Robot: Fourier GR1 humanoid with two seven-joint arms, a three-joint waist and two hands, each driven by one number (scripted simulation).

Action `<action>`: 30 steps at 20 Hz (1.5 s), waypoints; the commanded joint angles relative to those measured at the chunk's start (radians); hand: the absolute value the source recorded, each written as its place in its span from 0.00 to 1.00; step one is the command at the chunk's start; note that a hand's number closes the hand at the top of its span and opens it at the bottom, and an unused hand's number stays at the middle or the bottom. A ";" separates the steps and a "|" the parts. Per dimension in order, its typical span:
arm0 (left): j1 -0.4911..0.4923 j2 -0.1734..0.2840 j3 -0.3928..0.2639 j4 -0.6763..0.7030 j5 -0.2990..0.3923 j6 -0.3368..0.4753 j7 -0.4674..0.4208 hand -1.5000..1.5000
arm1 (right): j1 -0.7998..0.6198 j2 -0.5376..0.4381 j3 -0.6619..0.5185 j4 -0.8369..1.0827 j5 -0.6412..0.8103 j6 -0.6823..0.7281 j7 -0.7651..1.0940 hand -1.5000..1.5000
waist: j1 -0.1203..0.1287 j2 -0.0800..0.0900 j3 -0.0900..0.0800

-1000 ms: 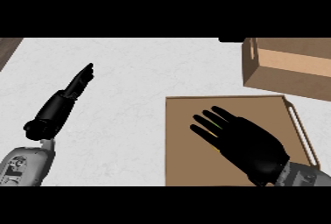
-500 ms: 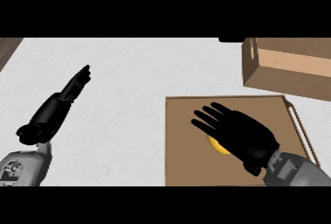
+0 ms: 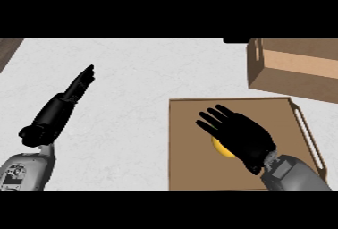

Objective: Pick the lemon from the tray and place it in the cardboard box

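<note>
A yellow lemon (image 3: 223, 148) lies on the brown tray (image 3: 191, 134) at the lower right, mostly hidden under my right hand (image 3: 242, 136). That hand hovers over it, palm down, fingers straight and spread toward the upper left, so it is open. Only the lemon's left edge shows. The cardboard box (image 3: 293, 67) stands at the upper right, beyond the tray, its top open. My left hand (image 3: 63, 107) rests at the left over the white counter, fingers straight and pointing up and away, holding nothing.
The white counter (image 3: 132, 76) spreads between the two arms. A dark wooden strip (image 3: 6, 49) shows at the upper left corner. The tray has a slot handle (image 3: 310, 134) along its right side.
My right hand has shifted slightly toward the upper left over the tray, uncovering the lemon's left edge. The left arm has barely shifted.
</note>
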 commanded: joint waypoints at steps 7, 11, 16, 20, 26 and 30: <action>0.004 -0.017 0.034 0.016 -0.022 -0.037 -0.030 0.50 | 0.044 0.071 -0.016 0.066 0.087 -0.007 -0.056 0.00 | -0.002 0.000 0.000; -0.025 -0.032 0.028 0.039 -0.044 -0.014 -0.002 0.50 | -0.027 0.069 0.015 0.196 0.106 -0.124 -0.195 1.00 | 0.003 0.001 0.000; -0.095 -0.080 0.005 0.105 -0.078 0.018 -0.005 0.50 | -0.038 0.080 -0.037 0.249 0.118 -0.308 -0.283 1.00 | -0.002 0.002 0.000; -0.074 -0.047 0.045 0.081 -0.060 -0.021 -0.012 0.50 | -0.033 0.073 -0.074 0.188 0.126 -0.294 -0.334 1.00 | -0.003 0.000 0.000; 0.010 -0.053 0.035 0.034 -0.064 -0.014 -0.044 0.50 | 0.117 -0.054 -0.170 0.200 -0.130 -0.306 -0.630 1.00 | -0.007 0.001 0.000; -0.010 -0.051 0.037 0.047 -0.062 -0.030 -0.036 0.50 | 0.065 -0.066 -0.271 0.132 -0.230 -0.266 -0.708 1.00 | -0.007 -0.001 0.000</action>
